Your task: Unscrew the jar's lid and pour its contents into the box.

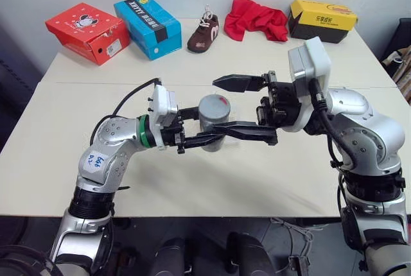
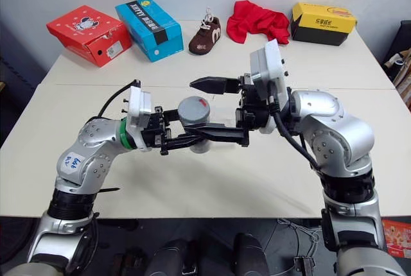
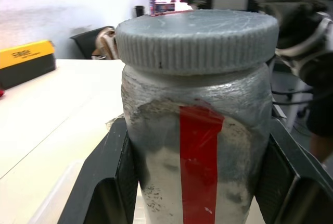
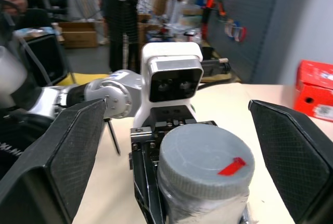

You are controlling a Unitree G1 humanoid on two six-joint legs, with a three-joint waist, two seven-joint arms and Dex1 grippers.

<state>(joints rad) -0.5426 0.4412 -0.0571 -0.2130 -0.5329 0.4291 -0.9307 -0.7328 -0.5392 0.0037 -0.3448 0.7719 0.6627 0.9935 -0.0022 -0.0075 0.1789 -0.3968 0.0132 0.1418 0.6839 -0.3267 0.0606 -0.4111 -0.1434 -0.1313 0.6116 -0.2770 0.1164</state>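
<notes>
On jar [image 3: 197, 151]: red stripe, no legible text.

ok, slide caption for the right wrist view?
Open right pincer straddling the lid of the jar held by the left pincer.

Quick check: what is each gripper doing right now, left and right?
Left gripper: shut on the jar, lid still on.
Right gripper: open, fingers either side of the lid, holding nothing.
</notes>
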